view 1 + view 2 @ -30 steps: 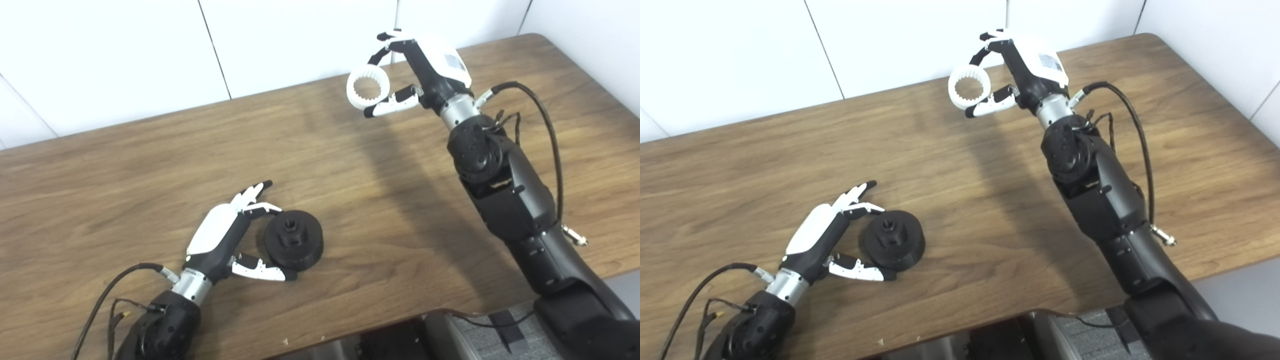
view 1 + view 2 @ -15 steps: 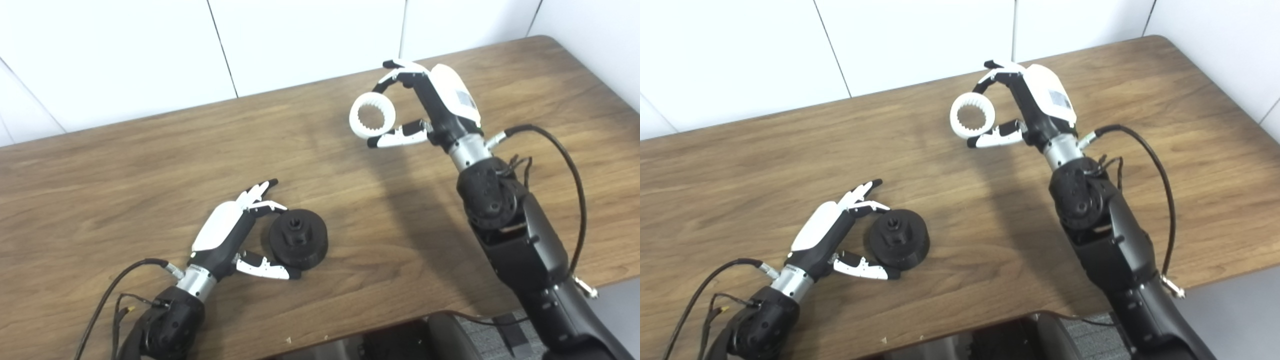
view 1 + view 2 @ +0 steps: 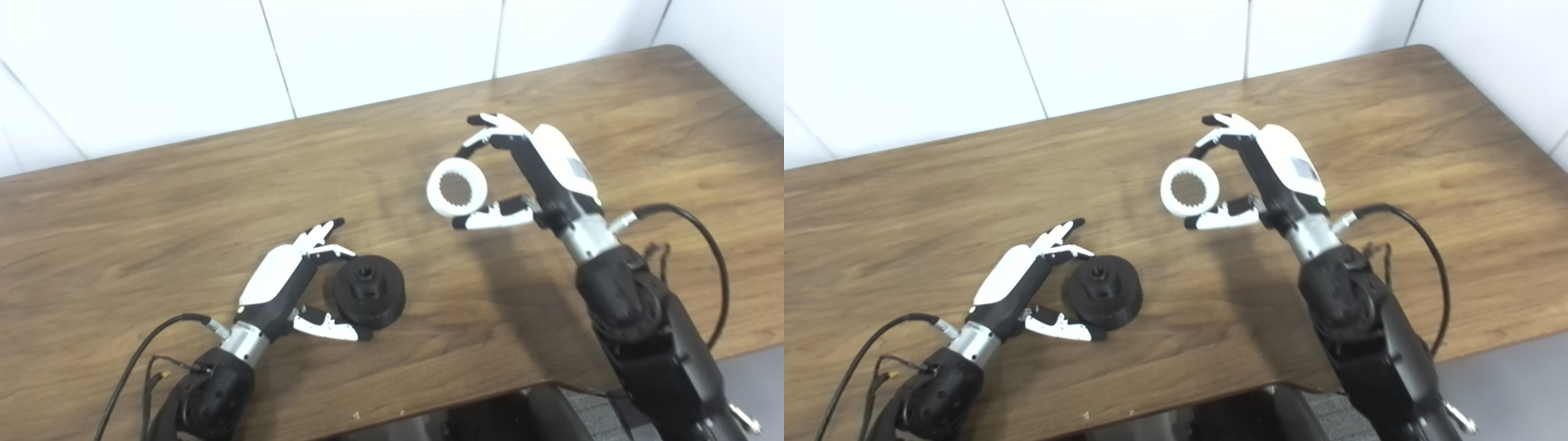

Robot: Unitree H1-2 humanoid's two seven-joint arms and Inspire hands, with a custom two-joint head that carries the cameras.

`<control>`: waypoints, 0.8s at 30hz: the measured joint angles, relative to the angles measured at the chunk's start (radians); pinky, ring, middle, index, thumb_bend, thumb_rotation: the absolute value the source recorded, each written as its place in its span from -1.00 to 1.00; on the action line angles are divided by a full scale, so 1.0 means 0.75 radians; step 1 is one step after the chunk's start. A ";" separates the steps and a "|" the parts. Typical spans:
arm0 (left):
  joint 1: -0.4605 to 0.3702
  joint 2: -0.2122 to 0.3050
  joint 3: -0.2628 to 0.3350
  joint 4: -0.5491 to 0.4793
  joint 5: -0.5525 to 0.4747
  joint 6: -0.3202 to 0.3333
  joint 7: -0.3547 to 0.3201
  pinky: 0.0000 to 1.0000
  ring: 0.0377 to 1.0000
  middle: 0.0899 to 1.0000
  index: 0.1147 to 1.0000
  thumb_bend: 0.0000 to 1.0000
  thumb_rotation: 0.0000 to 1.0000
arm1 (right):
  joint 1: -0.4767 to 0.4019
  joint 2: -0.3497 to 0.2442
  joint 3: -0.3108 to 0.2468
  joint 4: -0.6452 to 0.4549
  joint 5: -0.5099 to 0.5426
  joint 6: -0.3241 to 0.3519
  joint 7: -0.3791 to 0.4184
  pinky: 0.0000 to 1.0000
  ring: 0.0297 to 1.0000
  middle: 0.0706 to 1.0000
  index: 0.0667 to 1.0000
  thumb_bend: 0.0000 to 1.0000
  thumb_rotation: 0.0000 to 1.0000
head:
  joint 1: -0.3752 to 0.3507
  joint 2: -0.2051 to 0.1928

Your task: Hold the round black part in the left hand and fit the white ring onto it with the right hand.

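I'm bringing my right hand (image 3: 539, 184) down and nearer, its fingers pinching the ring (image 3: 457, 195) above the bench (image 3: 122, 202), closing on the part (image 3: 369, 299). My left hand (image 3: 288, 294) is staying beside it, thumb and fingers around its rim. The ring is glossy white, toothed inside; the part matte black, hub raised.

We see a brown wooden table (image 3: 153, 202) against a white wall | on it we find the round black part (image 3: 369, 300) lying flat, near its front edge
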 measured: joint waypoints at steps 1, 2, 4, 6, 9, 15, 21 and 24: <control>-0.001 -0.002 -0.001 0.000 0.002 0.004 0.000 1.00 1.00 1.00 0.10 0.89 -0.36 | 0.009 0.000 0.000 -0.020 0.006 0.000 0.004 0.62 0.83 0.70 -0.09 0.04 -0.69 | 0.018 0.004; -0.002 -0.005 -0.001 0.000 0.006 0.009 0.000 1.00 1.00 1.00 0.11 0.89 -0.36 | 0.018 0.000 0.000 -0.033 0.013 -0.007 0.007 0.63 0.83 0.70 -0.09 0.04 -0.69 | 0.029 0.004; -0.005 -0.009 -0.003 0.000 0.018 0.015 -0.001 1.00 1.00 1.00 0.11 0.90 -0.36 | 0.029 0.000 -0.001 -0.044 0.025 -0.015 0.019 0.62 0.82 0.69 -0.09 0.04 -0.69 | 0.053 0.008; -0.009 -0.014 -0.005 0.000 0.028 0.020 -0.003 1.00 1.00 1.00 0.11 0.90 -0.34 | 0.041 0.000 -0.001 -0.045 0.039 -0.021 0.024 0.61 0.81 0.69 -0.09 0.04 -0.69 | 0.090 0.014; -0.010 -0.024 -0.005 0.000 0.038 0.026 -0.003 1.00 1.00 1.00 0.11 0.90 -0.32 | 0.056 0.000 -0.003 -0.047 0.050 -0.033 0.028 0.56 0.80 0.67 -0.09 0.04 -0.69 | 0.117 0.018; -0.012 -0.037 -0.009 -0.002 0.044 0.049 -0.006 1.00 1.00 1.00 0.11 0.89 -0.32 | 0.072 0.000 0.009 -0.071 0.068 -0.052 0.060 0.56 0.79 0.67 -0.09 0.04 -0.69 | 0.133 0.025; -0.012 -0.039 -0.013 -0.012 0.047 0.068 -0.008 1.00 1.00 1.00 0.11 0.89 -0.32 | 0.073 0.009 0.021 -0.071 0.073 -0.073 0.078 0.58 0.81 0.68 -0.09 0.04 -0.69 | 0.141 0.035; -0.012 -0.039 -0.015 -0.012 0.047 0.069 -0.008 1.00 1.00 1.00 0.11 0.89 -0.31 | 0.072 0.021 0.037 -0.072 0.074 -0.072 0.098 0.58 0.82 0.68 -0.09 0.04 -0.69 | 0.145 0.039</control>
